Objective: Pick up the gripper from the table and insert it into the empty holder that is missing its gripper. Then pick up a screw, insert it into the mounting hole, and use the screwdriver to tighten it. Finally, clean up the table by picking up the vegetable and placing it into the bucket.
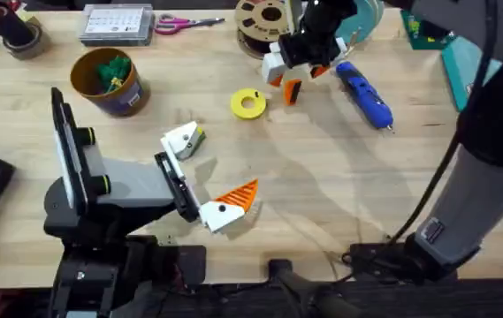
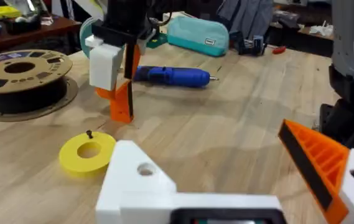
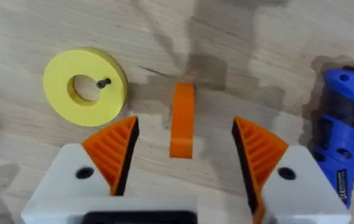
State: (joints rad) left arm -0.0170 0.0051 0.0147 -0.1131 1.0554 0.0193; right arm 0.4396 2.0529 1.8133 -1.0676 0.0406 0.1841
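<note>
1. Right gripper [image 3: 185, 134] hangs low over the bench [image 1: 339, 185] toward 12 o'clock in the overhead view. Its arm reaches up from the 5 o'clock corner. The jaws are spread wide and hold nothing. The loose orange finger [image 3: 182, 120] lies on the wood between the two orange pads [image 3: 111, 149], touching neither.
2. Left gripper [image 1: 207, 172] sits near 8 o'clock, low and level, also spread wide with nothing in it. One side carries an orange wedge [image 2: 316, 162]. The other side is the bare white holder [image 2: 136, 180], with its mounting hole uncovered.
3. At about 8 o'clock from the orange finger lies a yellow ring disc [image 1: 249, 103], with a small dark screw [image 3: 104, 81] at the edge of its centre hole.
4. Toward 3 o'clock from the orange finger, the blue screwdriver [image 1: 364, 93] lies flat on the pale wood.
5. The yellow-green vegetable [image 1: 198, 136] rests just beside the holder.
6. Along the far edge are a filament spool [image 1: 264, 22], pink-handled scissors [image 1: 185, 22] and a teal pouch [image 2: 198, 34].
7. The mustard-brown bucket [image 1: 132, 95] stands at 10 o'clock with a dark green leafy bunch [image 1: 114, 71] inside it.
</note>
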